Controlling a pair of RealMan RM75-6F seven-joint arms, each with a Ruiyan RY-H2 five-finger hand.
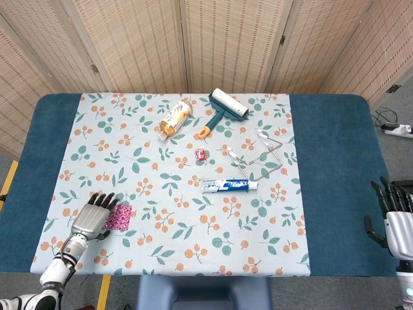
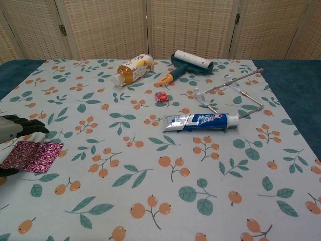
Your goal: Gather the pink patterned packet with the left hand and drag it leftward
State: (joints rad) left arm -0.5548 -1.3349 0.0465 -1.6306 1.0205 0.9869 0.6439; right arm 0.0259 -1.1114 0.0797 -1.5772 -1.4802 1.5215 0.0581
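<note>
The pink patterned packet lies flat on the floral cloth near the table's front left. My left hand is spread over the packet's left part, fingers apart and pointing away from me. In the chest view its dark fingers reach out just above the packet's far edge, and I see no grip on it. My right hand hangs open off the table's right edge, holding nothing.
A toothpaste tube lies mid-table beside a clear wire frame. Further back are a small red sweet, a lying bottle and a teal lint roller. The blue table edge runs left of the cloth.
</note>
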